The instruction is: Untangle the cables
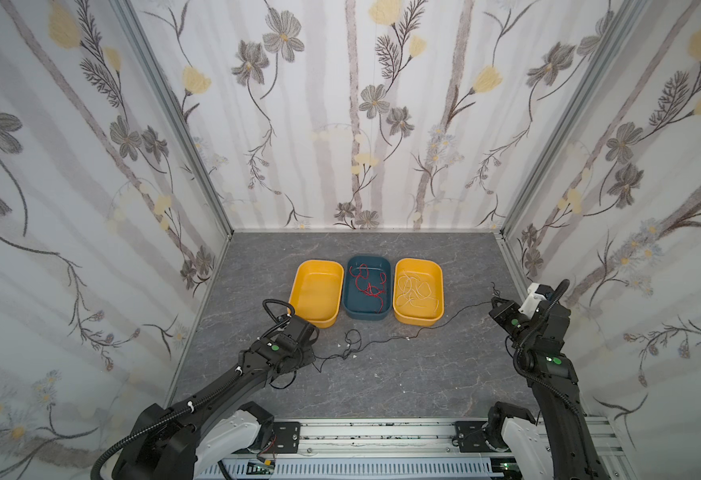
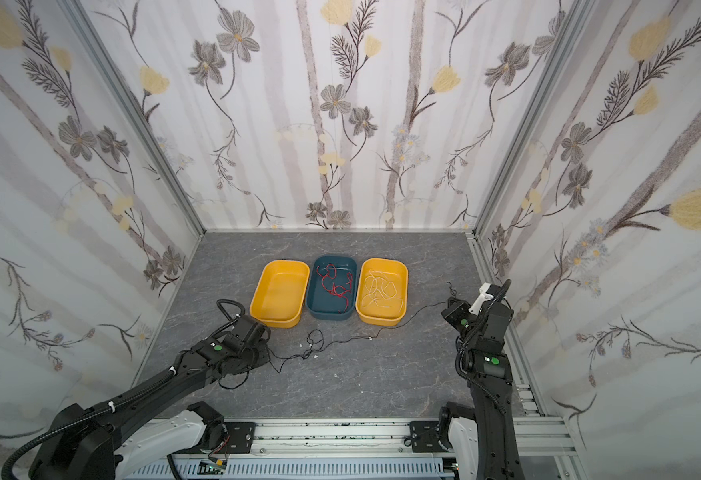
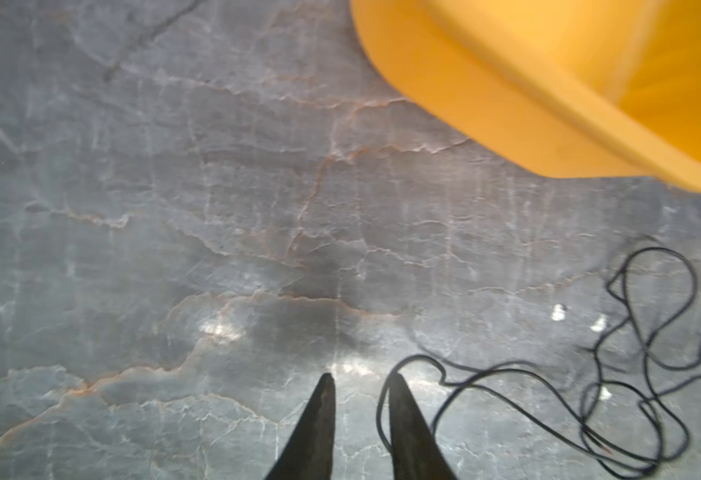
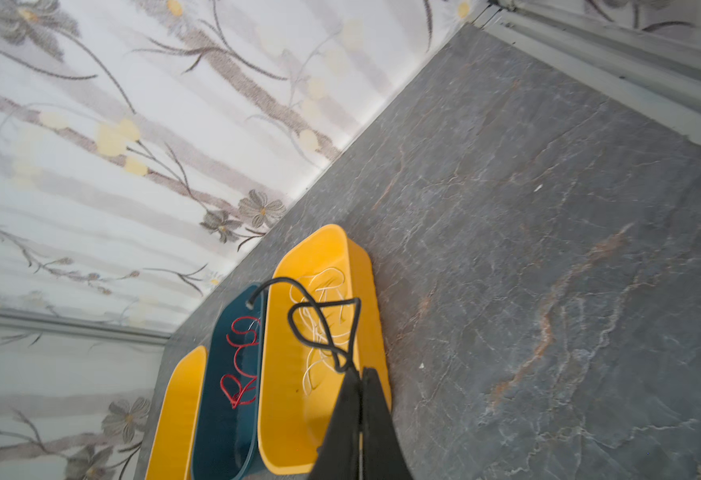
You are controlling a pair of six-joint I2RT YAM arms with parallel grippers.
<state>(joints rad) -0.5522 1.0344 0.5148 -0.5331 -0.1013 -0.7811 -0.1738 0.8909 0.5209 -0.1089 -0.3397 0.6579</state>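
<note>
A thin black cable (image 1: 386, 340) (image 2: 348, 340) stretches across the grey table from my left gripper to my right gripper, with a small knot of loops near its left end. My right gripper (image 4: 359, 370) (image 1: 495, 300) is shut on the black cable (image 4: 317, 309), whose free end curls above the tips. My left gripper (image 3: 361, 378) is open just above the table; the cable (image 3: 658, 249) loops round one fingertip and runs loosely down the gap. Red cable (image 1: 367, 286) lies in the blue bin (image 1: 368, 257). White cables (image 1: 413, 289) lie in the right yellow bin (image 1: 418, 260).
An empty yellow bin (image 1: 319, 262) (image 3: 506, 104) stands just beyond my left arm, beside the blue bin. Small white scraps (image 1: 355, 355) lie by the cable's loops. Patterned walls close in three sides, and a metal rail (image 1: 382, 432) runs along the front.
</note>
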